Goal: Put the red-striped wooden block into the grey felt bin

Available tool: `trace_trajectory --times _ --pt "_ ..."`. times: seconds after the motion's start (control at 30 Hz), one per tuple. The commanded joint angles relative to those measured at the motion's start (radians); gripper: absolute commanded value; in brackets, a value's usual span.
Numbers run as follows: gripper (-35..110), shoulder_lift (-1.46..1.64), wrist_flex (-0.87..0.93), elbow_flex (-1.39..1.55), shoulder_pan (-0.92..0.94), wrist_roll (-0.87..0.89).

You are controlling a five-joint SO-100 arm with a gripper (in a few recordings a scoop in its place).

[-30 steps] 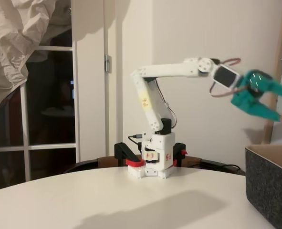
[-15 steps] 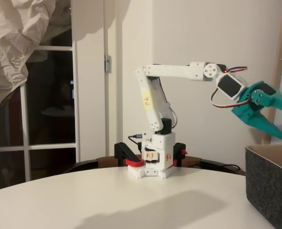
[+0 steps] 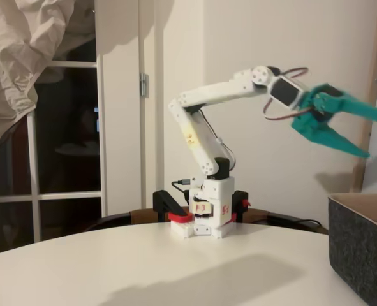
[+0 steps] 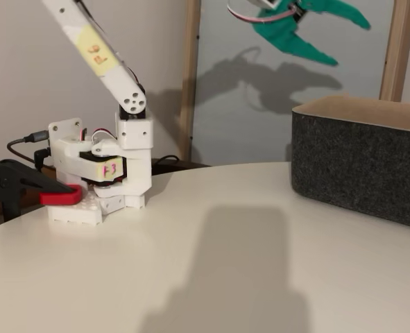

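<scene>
Now: arm lifted away from bin, jaws apart and empty

Item 1, table (image 3: 175, 268). Large pale round top, carrying the arm's base and the bin. No block lies on any part of it that shows in either fixed view.

Item 2, grey felt bin (image 4: 361, 170). Dark felt walls, paler lining at the rim, standing at the right of both fixed views (image 3: 363, 248). Its inside is hidden from both cameras, so its contents cannot be told.

Item 3, arm (image 3: 217, 95). White, clamped at the table's far edge. Against the pictures of a second and half a second ago, the forearm now tilts upward and the wrist has risen; half a second ago the fingertips reached down close to the bin's rim, and they now stand well above it.

Item 4, gripper (image 3: 367, 134). Teal, two fingers spread wide with nothing between them, seen also at the top of the other fixed view (image 4: 340, 31).

Item 5, red-striped wooden block. Whereabouts cannot be told from these views.

Reading: an open, empty gripper pulling up from over the bin suggests the block was likely released inside it, and the task is probably at or near its end; this is unconfirmed.
</scene>
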Motion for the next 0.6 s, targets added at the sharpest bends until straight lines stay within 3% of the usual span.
trace_trajectory --times 0.0,0.2,0.57 --pt "20 0.138 0.078 -0.017 0.052 0.063" --pt "15 0.313 0.127 -0.015 0.252 0.189" --pt "13 0.512 0.236 -0.006 0.936 0.344"
